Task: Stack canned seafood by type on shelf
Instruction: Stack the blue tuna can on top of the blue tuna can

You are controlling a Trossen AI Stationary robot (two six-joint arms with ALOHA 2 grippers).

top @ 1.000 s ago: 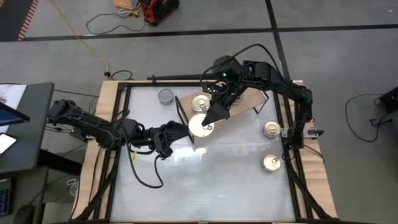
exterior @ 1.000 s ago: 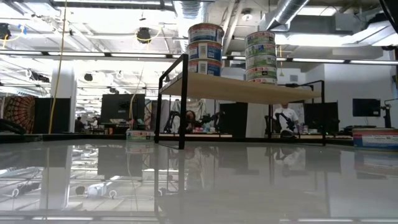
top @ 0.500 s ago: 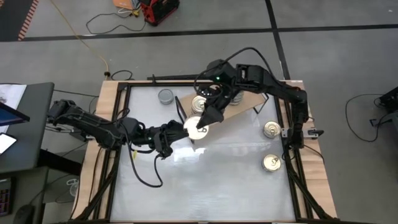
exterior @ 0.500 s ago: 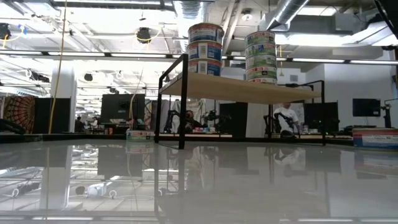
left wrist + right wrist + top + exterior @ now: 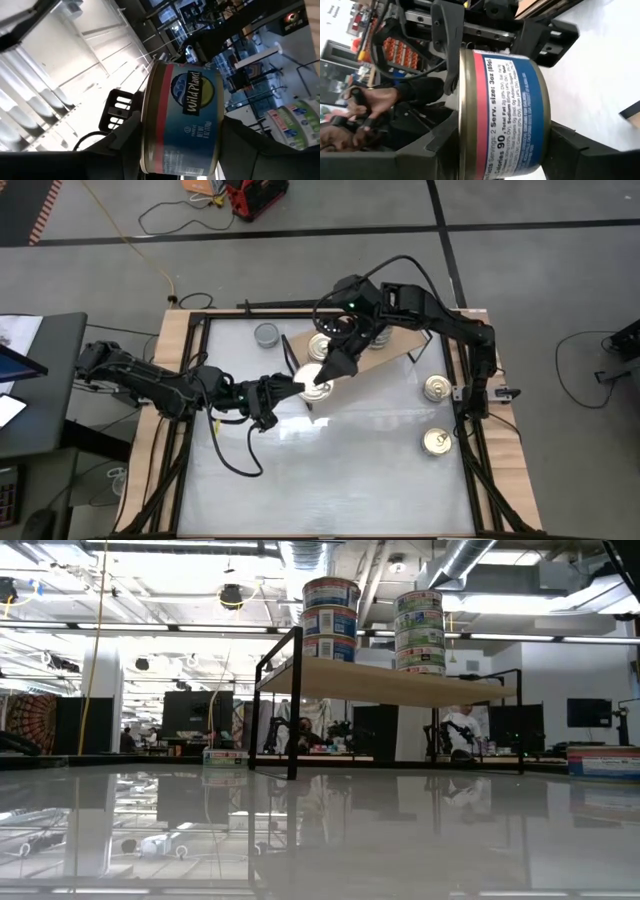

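Left end effector (image 5: 293, 383) has closed in; both it and right end effector (image 5: 327, 371) clamp blue-label tin (image 5: 316, 378) near shelf (image 5: 395, 340). Release one side only once other grips firm.

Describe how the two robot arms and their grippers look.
Both arms, left arm and right arm, are dark, jointed and chunky, with black cables looping alongside. Left gripper and right gripper each end in two dark, tapering fingers.

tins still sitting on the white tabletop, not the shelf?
3: grey-topped tin upper left in the high view, one pull-tab tin mid right, another pull-tab tin lower right. Arms may hide others.
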